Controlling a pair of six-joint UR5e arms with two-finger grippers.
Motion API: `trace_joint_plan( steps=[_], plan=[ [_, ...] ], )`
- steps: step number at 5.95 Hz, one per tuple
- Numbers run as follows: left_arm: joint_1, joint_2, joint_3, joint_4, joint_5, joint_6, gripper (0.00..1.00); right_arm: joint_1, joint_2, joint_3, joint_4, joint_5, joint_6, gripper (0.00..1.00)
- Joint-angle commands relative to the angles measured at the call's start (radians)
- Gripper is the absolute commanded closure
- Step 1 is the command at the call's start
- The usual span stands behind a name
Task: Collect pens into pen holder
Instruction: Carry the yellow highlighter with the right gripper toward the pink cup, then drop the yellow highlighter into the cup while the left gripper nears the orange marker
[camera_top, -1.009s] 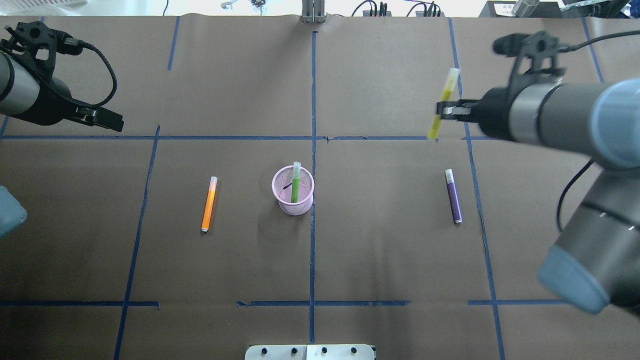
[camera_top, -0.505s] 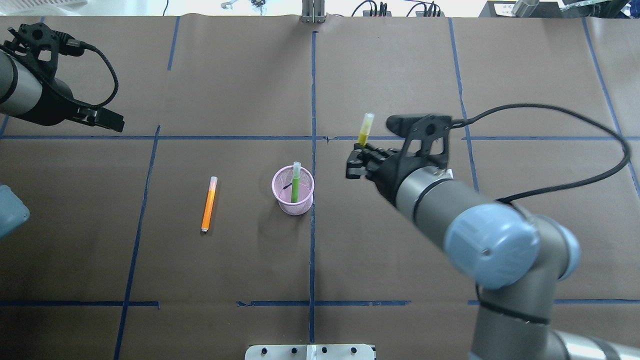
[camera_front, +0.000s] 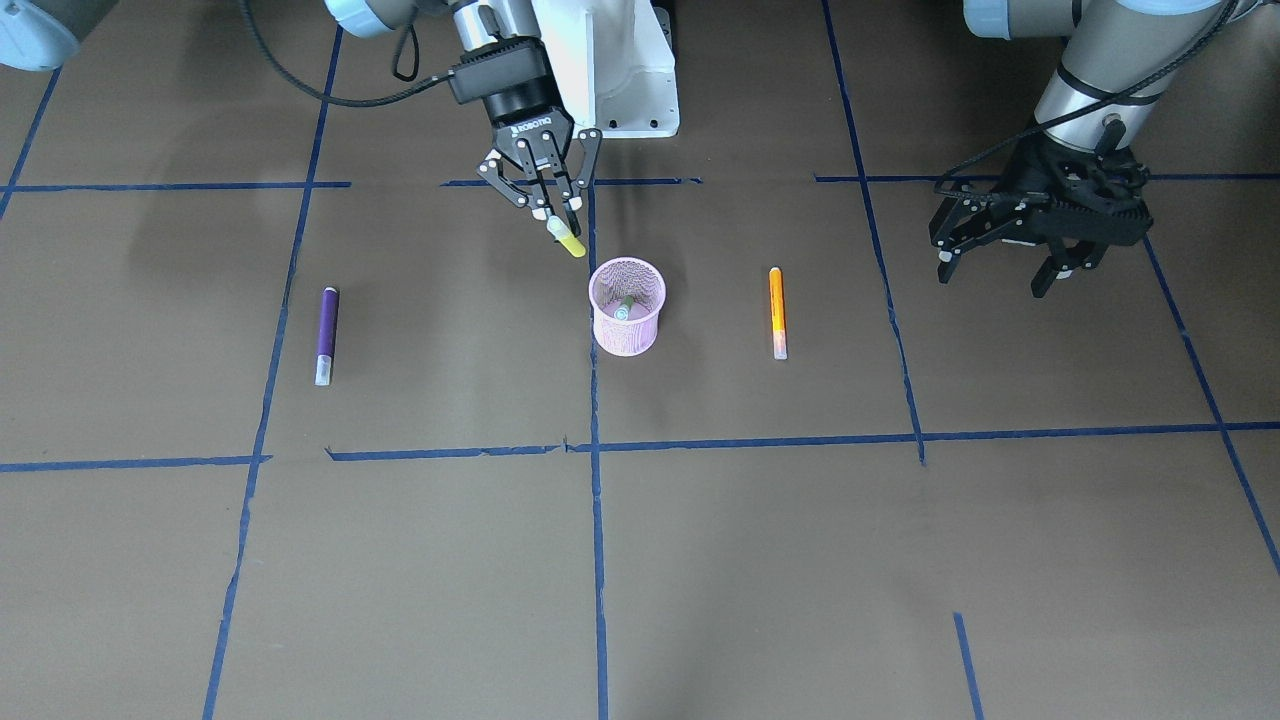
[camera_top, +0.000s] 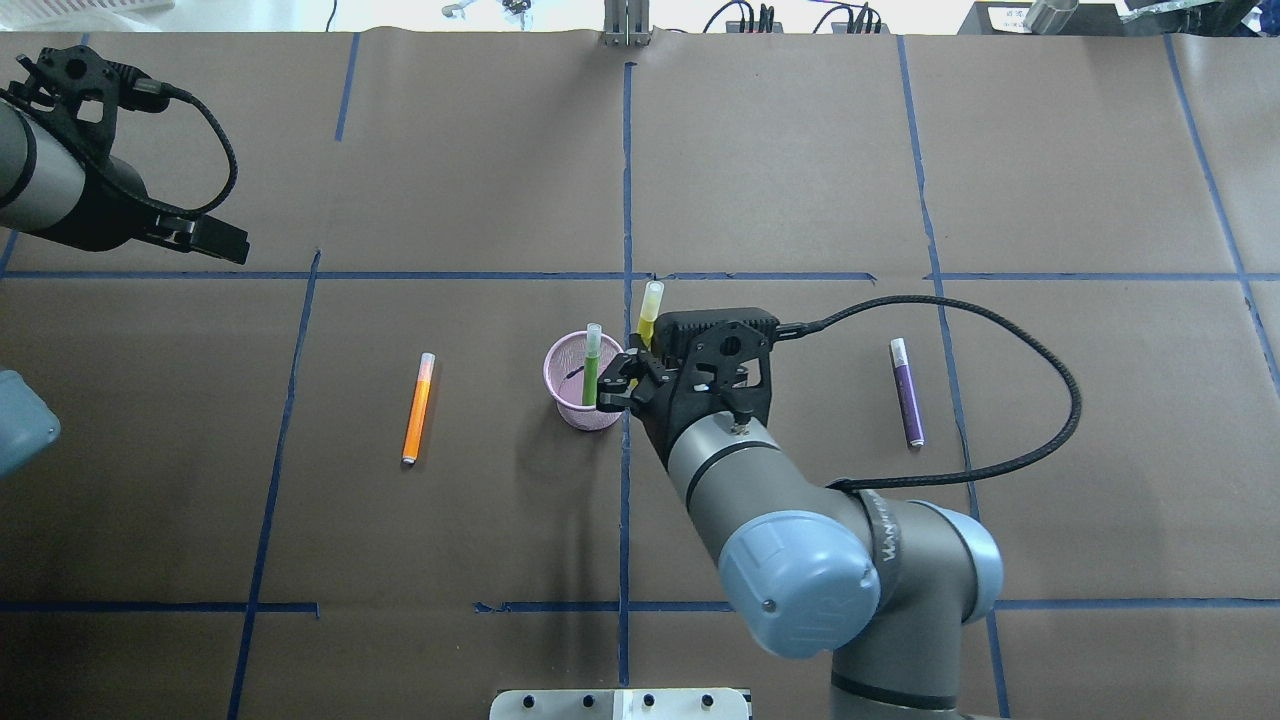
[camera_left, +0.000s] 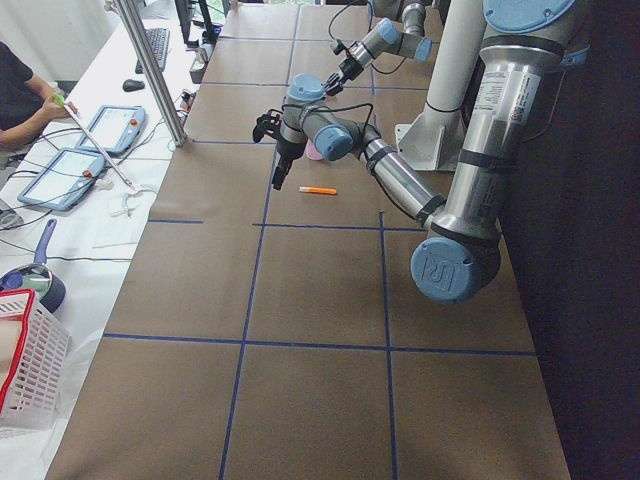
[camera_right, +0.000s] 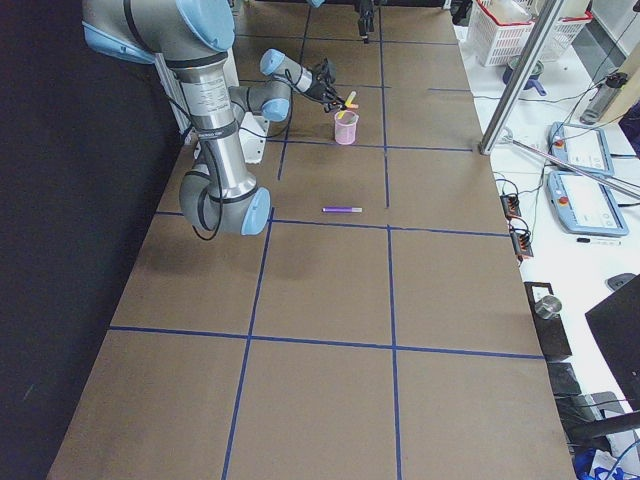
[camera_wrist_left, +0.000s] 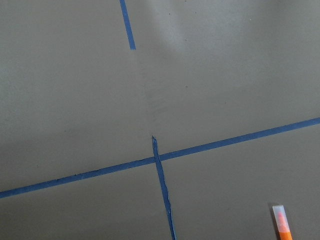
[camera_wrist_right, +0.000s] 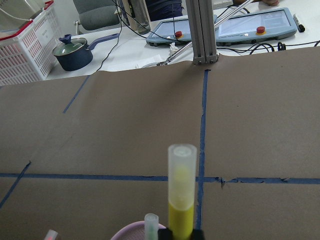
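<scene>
The pink mesh pen holder (camera_top: 575, 405) (camera_front: 627, 330) stands mid-table with a green pen (camera_top: 591, 368) (camera_front: 624, 306) inside. My right gripper (camera_top: 630, 372) (camera_front: 556, 214) is shut on a yellowish pen (camera_top: 650, 310) (camera_front: 566, 240) (camera_wrist_right: 181, 200), held tilted just beside the holder's rim, outside it. An orange pen (camera_top: 418, 407) (camera_front: 776, 310) lies flat left of the holder in the overhead view. To the holder's right there, a purple pen (camera_top: 907, 392) (camera_front: 325, 335) also lies flat. My left gripper (camera_front: 995, 272) hangs open and empty at the far left.
Blue tape lines (camera_top: 626, 180) divide the brown table cover. The white robot base (camera_front: 620, 60) stands at the near table edge. Beyond the far table edge are tablets (camera_wrist_right: 250, 25), a basket (camera_wrist_right: 22, 55) and a pot (camera_wrist_right: 74, 54). A person (camera_left: 15, 95) sits there.
My right arm has swung from the back right down to the holder, carrying the yellowish pen. The purple pen shows again from under the arm. The left arm has hardly moved.
</scene>
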Motion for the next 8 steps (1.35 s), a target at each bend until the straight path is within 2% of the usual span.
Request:
trace_joint_plan(
  steps=[1, 2, 4, 5, 6, 7, 8],
  plan=[
    [0.008, -0.023, 0.027, -0.003, 0.001, 0.002, 0.0, -0.014, 0.058, -0.065, -0.002, -0.034, 0.02, 1.0],
    [0.009, -0.031, 0.038, -0.003, 0.002, -0.011, 0.0, -0.014, 0.06, -0.076, -0.005, -0.036, 0.022, 1.0],
    [0.011, -0.034, 0.052, -0.003, 0.001, -0.011, 0.0, -0.014, 0.121, -0.169, 0.006, -0.039, 0.027, 0.98],
    [0.012, -0.034, 0.052, -0.003, 0.0, -0.012, 0.0, -0.014, 0.123, -0.17, 0.006, -0.039, 0.025, 0.64],
    [0.04, -0.034, 0.06, -0.003, 0.0, -0.014, 0.0, -0.014, 0.118, -0.171, -0.004, -0.039, 0.025, 0.01],
    [0.09, -0.054, 0.06, 0.012, -0.002, -0.017, 0.0, -0.013, 0.116, -0.162, 0.002, -0.039, 0.024, 0.0],
    [0.126, -0.09, 0.095, 0.014, 0.001, -0.05, 0.0, -0.008, 0.115, -0.112, -0.001, -0.028, 0.022, 0.0]
  ],
)
